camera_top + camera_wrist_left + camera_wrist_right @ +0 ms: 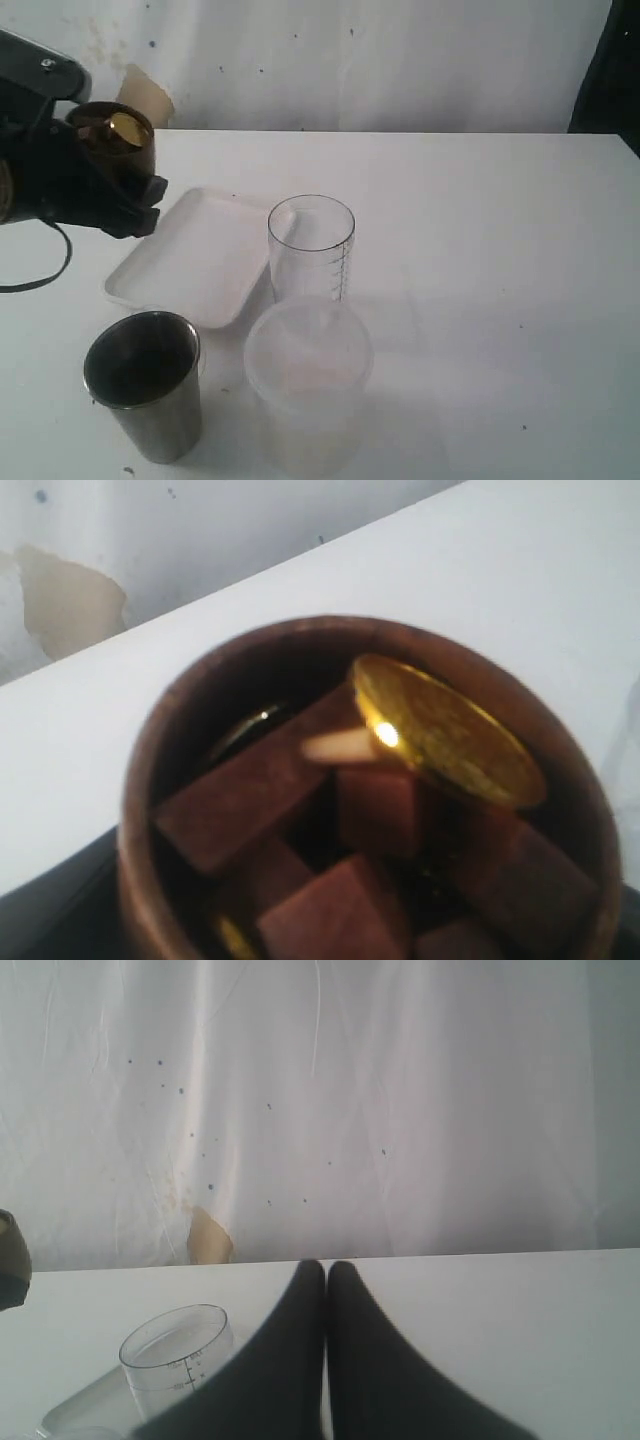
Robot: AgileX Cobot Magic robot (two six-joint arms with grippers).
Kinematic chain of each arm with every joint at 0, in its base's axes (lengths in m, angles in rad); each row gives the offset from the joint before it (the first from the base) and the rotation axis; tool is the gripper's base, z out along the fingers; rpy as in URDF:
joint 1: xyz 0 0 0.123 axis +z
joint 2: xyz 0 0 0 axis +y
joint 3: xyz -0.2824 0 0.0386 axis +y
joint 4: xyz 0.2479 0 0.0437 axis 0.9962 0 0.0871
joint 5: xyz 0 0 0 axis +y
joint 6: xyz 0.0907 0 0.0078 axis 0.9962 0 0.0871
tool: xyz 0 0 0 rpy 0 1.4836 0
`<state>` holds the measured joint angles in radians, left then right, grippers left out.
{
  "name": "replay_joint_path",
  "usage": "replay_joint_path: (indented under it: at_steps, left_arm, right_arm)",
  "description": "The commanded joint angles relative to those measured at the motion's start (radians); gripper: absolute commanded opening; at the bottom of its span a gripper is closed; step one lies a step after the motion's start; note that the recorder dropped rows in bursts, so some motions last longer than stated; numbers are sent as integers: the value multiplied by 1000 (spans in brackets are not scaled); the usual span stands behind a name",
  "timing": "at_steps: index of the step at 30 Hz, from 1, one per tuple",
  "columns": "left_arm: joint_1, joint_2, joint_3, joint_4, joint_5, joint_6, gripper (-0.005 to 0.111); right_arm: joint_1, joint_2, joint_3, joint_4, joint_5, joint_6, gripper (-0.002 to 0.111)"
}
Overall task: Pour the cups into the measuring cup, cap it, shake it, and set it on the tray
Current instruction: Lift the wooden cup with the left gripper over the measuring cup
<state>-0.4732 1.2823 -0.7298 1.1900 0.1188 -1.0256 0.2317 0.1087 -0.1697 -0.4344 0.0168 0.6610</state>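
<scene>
My left gripper (112,188) is shut on the brown wooden cup (116,140) and holds it in the air at the far left, beyond the tray's left end. The cup (360,790) is filled with brown cubes and a gold coin (445,730); its body hides the fingers in the left wrist view. The clear measuring cup (311,245) (177,1360) stands uncapped at the table's middle, beside the white tray (185,262). The steel tumbler (146,385) stands at the front left. My right gripper (326,1268) is shut and empty, out of the exterior view.
A wide frosted plastic tub (308,385) stands right in front of the measuring cup, next to the tumbler. A white wall closes the table's far edge. A dark object fills the top right corner.
</scene>
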Motion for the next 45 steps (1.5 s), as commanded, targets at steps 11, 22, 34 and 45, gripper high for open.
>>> replay_joint_path:
  at_steps: [11, 22, 34, 45]
  left_arm:
    - [-285, 122, -189, -75, 446, 63, 0]
    - [-378, 282, -340, -92, 629, 188, 0]
    - [-468, 416, -471, -54, 804, 436, 0]
    - [-517, 464, -471, 94, 882, 492, 0]
  right_arm:
    - [-6, -6, 2, -9, -10, 4, 0]
    - [-6, -6, 2, -9, -10, 4, 0]
    - [-6, -6, 2, -9, -10, 4, 0]
    - [-6, -6, 2, -9, -10, 4, 0]
